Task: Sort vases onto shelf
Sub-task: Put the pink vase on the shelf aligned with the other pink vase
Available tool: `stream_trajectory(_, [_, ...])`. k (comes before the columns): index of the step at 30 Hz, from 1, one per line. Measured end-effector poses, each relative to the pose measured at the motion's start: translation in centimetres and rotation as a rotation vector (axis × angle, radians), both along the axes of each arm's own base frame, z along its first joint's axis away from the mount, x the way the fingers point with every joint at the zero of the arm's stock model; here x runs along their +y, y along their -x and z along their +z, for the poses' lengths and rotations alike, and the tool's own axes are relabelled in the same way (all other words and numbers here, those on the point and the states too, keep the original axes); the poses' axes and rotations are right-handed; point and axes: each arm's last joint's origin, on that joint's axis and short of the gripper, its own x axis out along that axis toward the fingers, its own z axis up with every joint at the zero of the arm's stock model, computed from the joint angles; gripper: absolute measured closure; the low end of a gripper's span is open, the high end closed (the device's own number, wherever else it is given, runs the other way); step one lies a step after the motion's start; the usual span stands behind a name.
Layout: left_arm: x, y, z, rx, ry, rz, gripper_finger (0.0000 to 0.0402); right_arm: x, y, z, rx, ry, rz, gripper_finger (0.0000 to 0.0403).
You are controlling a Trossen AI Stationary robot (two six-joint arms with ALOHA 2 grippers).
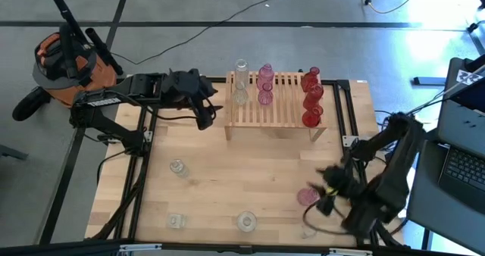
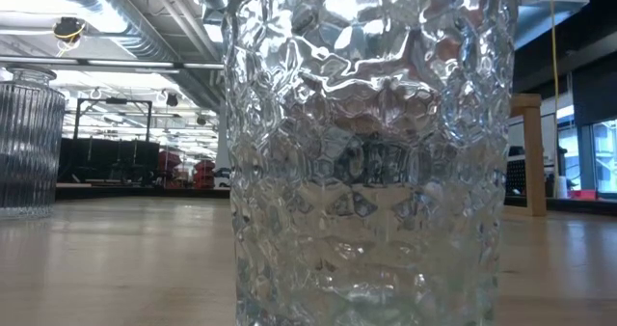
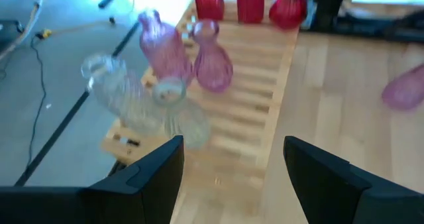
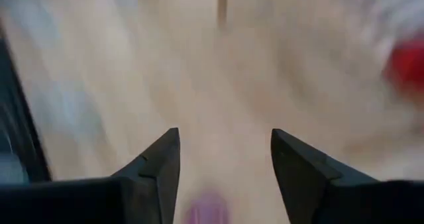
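The shelf (image 1: 276, 104) stands at the far middle of the table (image 1: 250, 176). On it I see two clear vases (image 1: 240, 83) at its left end, two pink vases (image 1: 265, 85) just right of them, and three red vases (image 1: 311, 98) in a row at its right end. All seven stand upright on the slats.

Loose vases remain on the planks. A pink vase (image 1: 308, 197) sits at the near right, just beside my right gripper (image 1: 330, 192). A clear vase (image 1: 177, 167) stands at mid left, another clear one (image 1: 176, 221) at the near left, and a third (image 1: 246, 223) at the near middle edge. That last one fills the low view (image 2: 371, 152), with a ribbed vase (image 2: 29, 143) off to its left.

My left gripper (image 3: 232, 168) hangs just left of the shelf, beside the clear vases, fingers spread wide and holding nothing. My right gripper points across the table with a gap between its fingers (image 4: 159, 168); a pink smear low between them may be the pink vase, but it is well below them and I grip nothing.
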Motion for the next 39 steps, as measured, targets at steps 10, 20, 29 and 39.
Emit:
stream_trajectory(10, [0.2,-1.7,1.2,-0.193,-0.012,0.032,0.0151,-4.4,1.0,8.0,-0.538,0.301,-0.061,0.0247])
stream_trajectory(20, [0.4,-3.3,0.7,-0.232,0.011,0.052,0.0151,-5.3,-4.0,16.5,-0.719,0.348,0.632,0.0249])
stream_trajectory(29, [0.2,-3.9,0.5,-0.25,0.025,0.055,0.0151,-9.3,2.0,14.2,-0.397,0.434,0.483,0.0249])
stream_trajectory(39, [0.0,-3.8,0.3,-0.239,0.057,0.066,0.0151,-12.1,9.9,8.8,-0.575,0.368,0.268,0.0249])
